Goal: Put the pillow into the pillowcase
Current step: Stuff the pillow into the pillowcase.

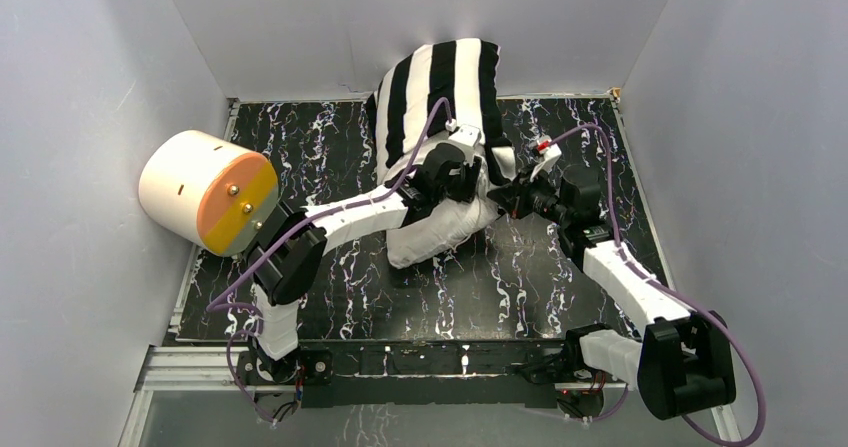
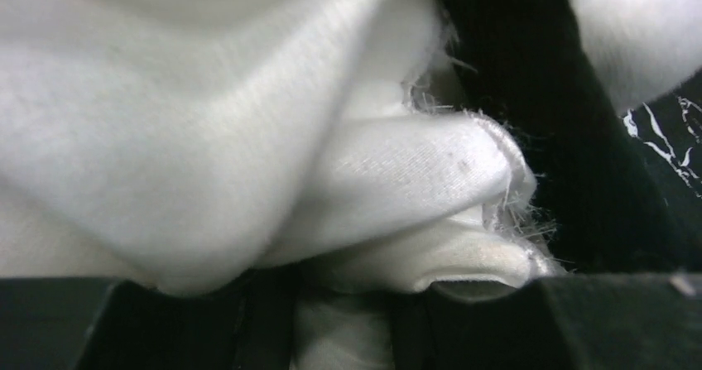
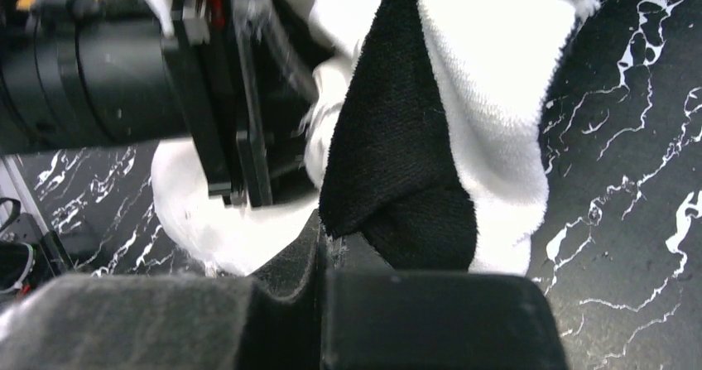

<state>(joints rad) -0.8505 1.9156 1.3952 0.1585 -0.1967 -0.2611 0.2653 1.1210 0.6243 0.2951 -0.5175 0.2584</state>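
At table centre toward 12 o'clock, pillow (image 1: 440, 235) sits mostly inside pillowcase (image 1: 452, 79), white end out at 6. Left gripper (image 2: 356, 324) is part open around pillow fabric; right gripper (image 3: 323, 283) nips case hem. Soft, light, squashy: probably best gripped at seamed corners.

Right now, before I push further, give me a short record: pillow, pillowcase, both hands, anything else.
pillow: partly in; white near end sticks out
pillowcase: over the pillow's far part, by the back wall
left hand: part open around pillow fabric
right hand: shut on the pillowcase edge
cylinder: left side of the table, apart from the pillow
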